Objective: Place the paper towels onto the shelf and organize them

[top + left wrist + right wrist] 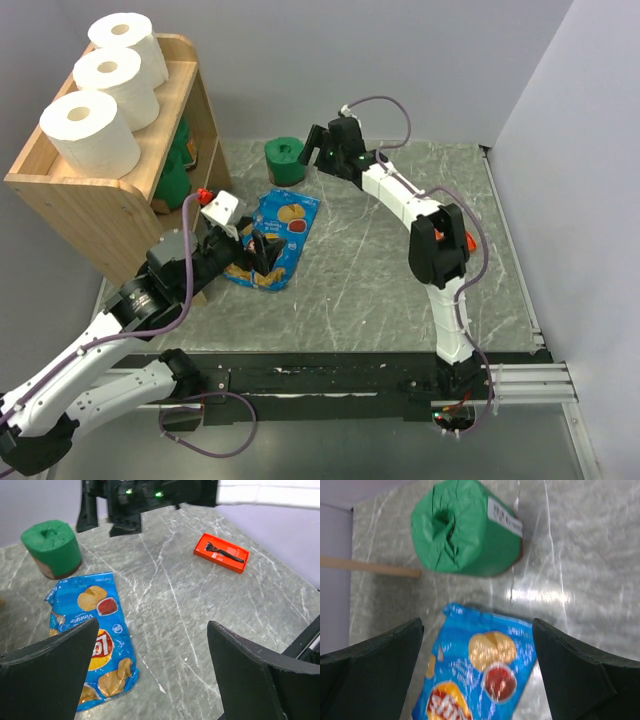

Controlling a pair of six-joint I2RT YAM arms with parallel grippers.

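Top view looks down from behind; both wrist views, near the table point(400, 290), share chip bag point(85, 617) and green roll point(51, 547).

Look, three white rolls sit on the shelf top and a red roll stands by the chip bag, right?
Not quite: the roll by the chip bag is green, not red; the top view shows it. The rest holds.

white rolls point(90, 130) point(117, 80) point(127, 38) 3 | green rolls point(287, 160) point(172, 180) point(184, 138) 3 | chip bag point(285, 222) 1 | box point(221, 553) 1
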